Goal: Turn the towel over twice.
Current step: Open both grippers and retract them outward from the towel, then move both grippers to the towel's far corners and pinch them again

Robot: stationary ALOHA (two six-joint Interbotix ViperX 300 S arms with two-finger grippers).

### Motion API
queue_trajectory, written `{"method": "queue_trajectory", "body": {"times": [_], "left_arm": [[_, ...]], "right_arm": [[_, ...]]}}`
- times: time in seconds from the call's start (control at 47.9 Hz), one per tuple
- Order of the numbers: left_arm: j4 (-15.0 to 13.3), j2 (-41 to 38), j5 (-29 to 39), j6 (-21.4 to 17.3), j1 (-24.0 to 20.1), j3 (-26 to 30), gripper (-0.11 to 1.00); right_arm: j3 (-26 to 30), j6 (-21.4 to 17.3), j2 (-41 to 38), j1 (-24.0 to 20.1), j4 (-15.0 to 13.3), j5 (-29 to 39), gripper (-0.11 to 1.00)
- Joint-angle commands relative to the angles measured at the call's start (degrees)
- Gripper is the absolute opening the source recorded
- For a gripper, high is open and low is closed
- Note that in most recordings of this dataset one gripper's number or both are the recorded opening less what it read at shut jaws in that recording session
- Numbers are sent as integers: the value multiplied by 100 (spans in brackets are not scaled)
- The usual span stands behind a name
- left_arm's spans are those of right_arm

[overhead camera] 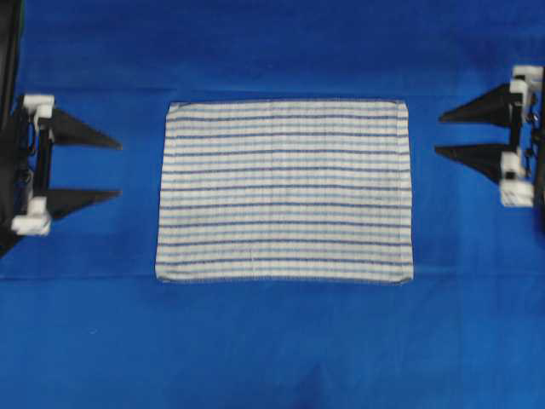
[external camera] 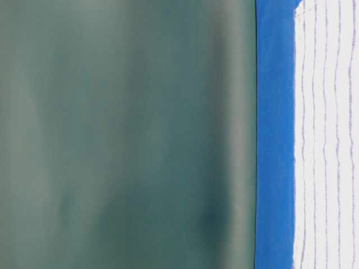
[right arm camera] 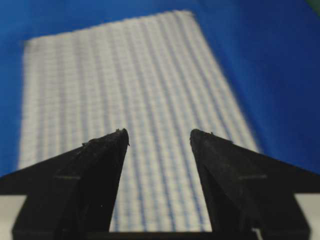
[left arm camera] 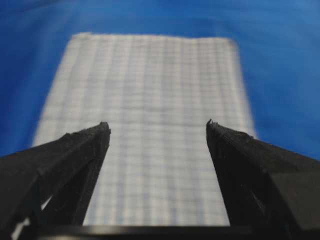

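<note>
The towel (overhead camera: 285,191), white with dark and light blue stripes, lies flat and spread out in the middle of the blue table covering. It also fills the centre of the left wrist view as the towel (left arm camera: 150,90) and of the right wrist view as the towel (right arm camera: 125,80). My left gripper (overhead camera: 119,170) hovers at the left, apart from the towel's left edge, open and holding nothing. At the right my right gripper (overhead camera: 437,134) is open too, apart from the towel's right edge. Between the black fingers (left arm camera: 85,145) and the black fingers (right arm camera: 105,150) I see only cloth behind.
The solid blue table covering (overhead camera: 272,341) reaches round the towel on all sides. In the table-level view a dark green backdrop (external camera: 123,134) stands behind the table's far edge, with the towel (external camera: 328,140) beside a blue strip.
</note>
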State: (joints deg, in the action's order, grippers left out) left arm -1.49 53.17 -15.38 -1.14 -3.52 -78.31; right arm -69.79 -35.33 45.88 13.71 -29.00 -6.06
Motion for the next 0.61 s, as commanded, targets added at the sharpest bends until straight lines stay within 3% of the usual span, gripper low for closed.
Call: {"method": "queue_trajectory", "body": {"times": [0.0,0.209,0.46,0.585], "left_arm": [[-9,-413,-229,0,-352,167,74],[0,-1714,-817,-44,-1037,290,74],[0,-3340,-1160,-88,-1582,642,74],[0,-4052,-1661,-88,-1775,729,74]], "right_arm": [[229,0,-404,334,26,-70,62],[457,0,-1529,1046,18,-158,62],[958,88,-2962,1468,-26,-149,62],[1169,114,-3612,1652,-70,-158,62]]}}
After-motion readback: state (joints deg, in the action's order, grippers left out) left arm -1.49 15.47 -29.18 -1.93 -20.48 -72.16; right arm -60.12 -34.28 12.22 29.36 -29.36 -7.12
